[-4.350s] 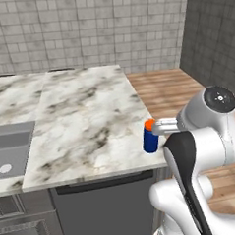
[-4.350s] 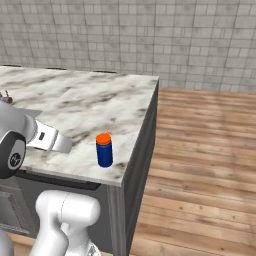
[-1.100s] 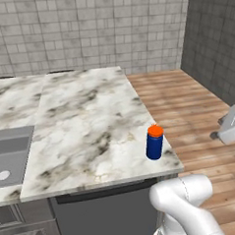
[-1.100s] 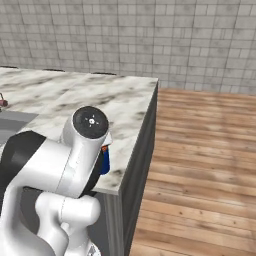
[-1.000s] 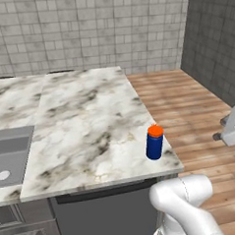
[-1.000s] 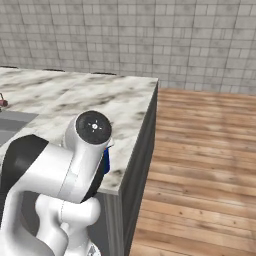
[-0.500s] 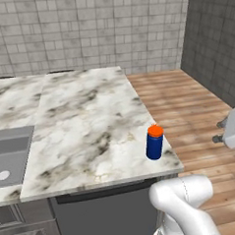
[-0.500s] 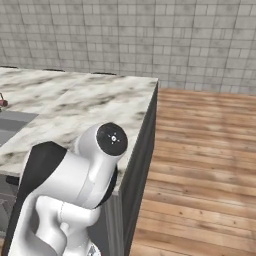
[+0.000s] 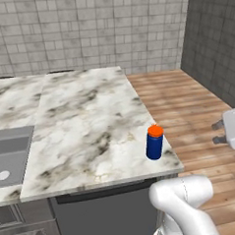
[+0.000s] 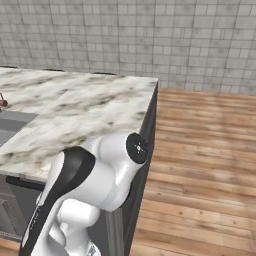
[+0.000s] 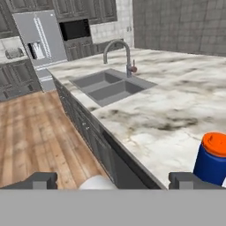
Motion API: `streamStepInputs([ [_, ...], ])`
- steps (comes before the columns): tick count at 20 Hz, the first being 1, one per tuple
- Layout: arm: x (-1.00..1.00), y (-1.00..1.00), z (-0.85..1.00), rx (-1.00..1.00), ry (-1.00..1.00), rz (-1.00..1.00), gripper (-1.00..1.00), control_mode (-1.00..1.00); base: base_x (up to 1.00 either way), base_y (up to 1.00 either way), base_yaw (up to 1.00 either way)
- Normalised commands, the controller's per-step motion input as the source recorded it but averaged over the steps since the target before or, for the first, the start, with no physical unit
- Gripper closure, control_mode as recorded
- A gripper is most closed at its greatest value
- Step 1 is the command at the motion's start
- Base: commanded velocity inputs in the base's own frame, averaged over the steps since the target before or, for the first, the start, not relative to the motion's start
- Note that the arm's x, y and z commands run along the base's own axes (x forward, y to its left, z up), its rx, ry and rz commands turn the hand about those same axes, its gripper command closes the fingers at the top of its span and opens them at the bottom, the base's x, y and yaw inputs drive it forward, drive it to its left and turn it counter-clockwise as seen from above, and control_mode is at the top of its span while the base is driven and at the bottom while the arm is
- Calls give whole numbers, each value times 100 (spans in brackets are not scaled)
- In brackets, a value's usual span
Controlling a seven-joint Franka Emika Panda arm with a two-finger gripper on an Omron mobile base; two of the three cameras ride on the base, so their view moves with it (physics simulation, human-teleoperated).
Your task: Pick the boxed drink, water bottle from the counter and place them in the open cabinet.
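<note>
1. We see the gripper [image 9: 220,132] out past the right end of the counter [image 9: 85,121], over the wood floor [image 9: 187,100]. A little while ago it was right beside the water bottle [image 9: 154,142]; now it is well apart from it.
2. Its two fingers [image 11: 189,180] are spread wide apart, with nothing between them.
3. The water bottle has not moved. It stands upright near the right front corner of the counter.
4. In the hand view the bottle [image 11: 212,159] is just behind the right finger.
5. The sink [image 11: 107,86] is set into the counter, far from the bottle. Both its bowls look bare, and a curved tap [image 11: 121,53] stands behind it.
</note>
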Motion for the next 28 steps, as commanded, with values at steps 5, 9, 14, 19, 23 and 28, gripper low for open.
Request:
streamStepInputs([
  [5, 12, 0, -6, 10, -8, 11, -100, -100, 0, 0, 0],
  [9, 25, 5, -7, 8, -4, 5, -100, -100, 0, 0, 0],
  [14, 21, 9, -9, 3, -1, 0, -100, -100, 0, 0, 0],
  [19, 23, 8, -11, 0, 0, 0, -100, -100, 0, 0, 0],
  [23, 20, 5, -13, 1, 0, 0, -100, -100, 0, 0, 0],
  [28, 23, 0, -18, 0, 0, 0, -100, -100, 0, 0, 0],
])
